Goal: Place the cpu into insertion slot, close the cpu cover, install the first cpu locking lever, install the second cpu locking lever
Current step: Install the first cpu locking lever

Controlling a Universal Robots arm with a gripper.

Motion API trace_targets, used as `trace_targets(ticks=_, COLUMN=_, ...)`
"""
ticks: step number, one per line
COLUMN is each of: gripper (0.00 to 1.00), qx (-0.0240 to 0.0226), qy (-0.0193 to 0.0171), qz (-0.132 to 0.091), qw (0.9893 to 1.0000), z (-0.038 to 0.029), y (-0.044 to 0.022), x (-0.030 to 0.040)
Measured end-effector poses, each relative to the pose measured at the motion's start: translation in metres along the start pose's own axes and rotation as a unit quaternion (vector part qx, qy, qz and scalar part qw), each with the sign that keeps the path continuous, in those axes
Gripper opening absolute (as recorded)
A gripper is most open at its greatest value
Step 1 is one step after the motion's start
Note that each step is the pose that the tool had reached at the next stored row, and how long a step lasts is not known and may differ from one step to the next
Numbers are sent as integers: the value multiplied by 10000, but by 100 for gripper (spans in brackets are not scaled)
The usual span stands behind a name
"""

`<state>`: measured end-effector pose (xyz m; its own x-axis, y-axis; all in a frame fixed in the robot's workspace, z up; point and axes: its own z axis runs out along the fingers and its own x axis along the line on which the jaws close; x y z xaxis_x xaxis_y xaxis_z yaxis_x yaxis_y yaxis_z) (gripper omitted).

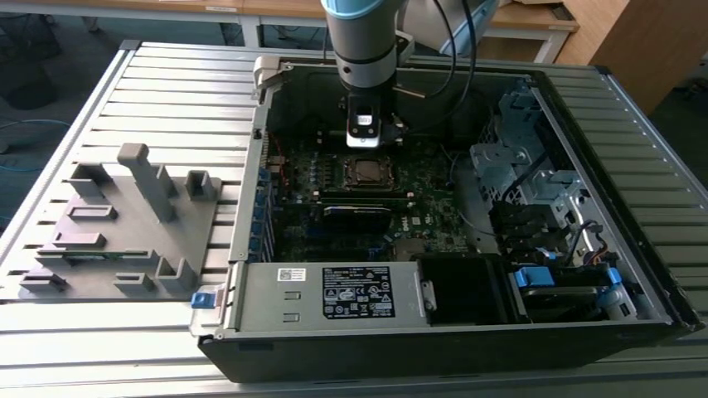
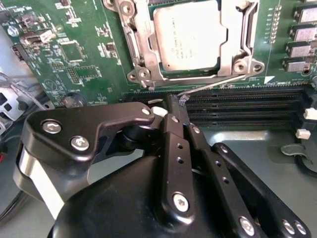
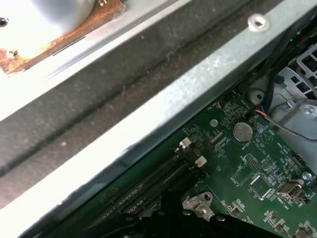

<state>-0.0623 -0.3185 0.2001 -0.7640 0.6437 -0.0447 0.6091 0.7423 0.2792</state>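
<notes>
Claw: gripper (image 2: 177,106) sits low in the second wrist view, black fingers (image 2: 171,129) pressed together, nothing visibly between them.
Tip contact: right at the hooked end of a thin wire locking lever (image 2: 218,83); whether it pinches the wire, I can't tell.
Memory slots (image 2: 247,106): long and black, just behind the fingertips.
Chip: cpu (image 2: 190,34) lies flat in the insertion slot (image 2: 140,75).
Lid: cpu cover (image 2: 237,39) is down, framing the chip.
Wide shot: arm reaches into the open computer case (image 1: 619,249), gripper just beyond the socket.
</notes>
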Motion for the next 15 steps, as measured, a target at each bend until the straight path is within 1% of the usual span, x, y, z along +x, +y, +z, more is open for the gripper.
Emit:
trace_targets(ticks=3, gripper=10, qx=-57, qy=45, qz=16, qw=10000, z=0, y=0, x=0)
trace_targets(ticks=4, gripper=10, qx=-62, qy=48, qz=17, qw=10000, z=1, y=0, x=1)
trace_targets(ticks=5, gripper=10, qx=-66, qy=48, qz=17, qw=10000, z=2, y=0, x=1)
trace_targets(ticks=9, gripper=10, qx=-83, qy=27, qz=5, qw=10000, z=9, y=-4, x=2)
trace_targets(ticks=15, gripper=10, qx=-87, qy=25, qz=0, qw=10000, z=8, y=-5, x=2)
